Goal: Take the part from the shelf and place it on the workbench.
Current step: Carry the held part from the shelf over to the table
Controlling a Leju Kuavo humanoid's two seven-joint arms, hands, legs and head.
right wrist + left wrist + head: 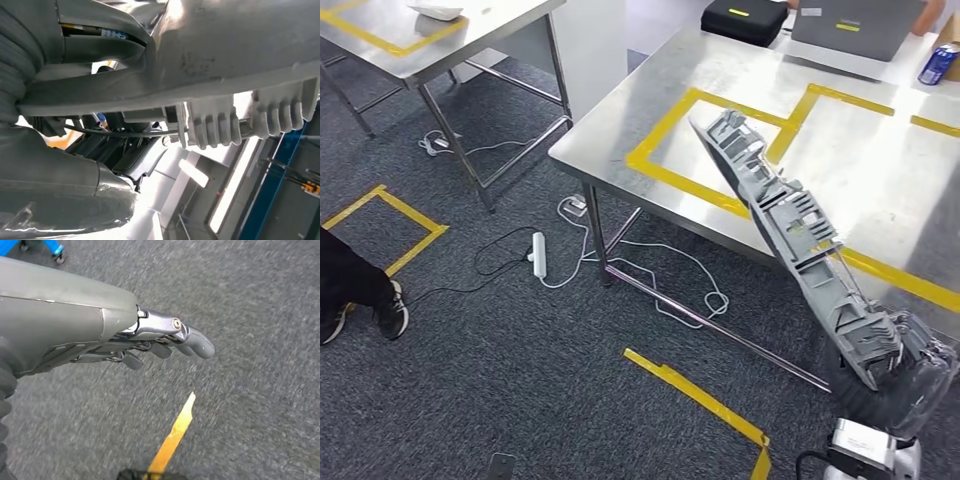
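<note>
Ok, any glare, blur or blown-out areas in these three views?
Head view: sharp, with bright glare on the steel workbench behind the grey part. Left wrist view: carpet streaked with motion blur, left hand fairly crisp. Right wrist view: ceiling lights overexposed, the part close and soft.

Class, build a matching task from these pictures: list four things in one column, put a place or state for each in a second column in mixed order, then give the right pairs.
Things:
1. grey part
2. white power strip
3. black case
4. left hand

Places or states:
A. on the far edge of the workbench
B. holds nothing, above the carpet
C. held in the right hand, tilted over the workbench
D. lying on the carpet among cables

Pairs: 1-C, 2-D, 3-A, 4-B
</note>
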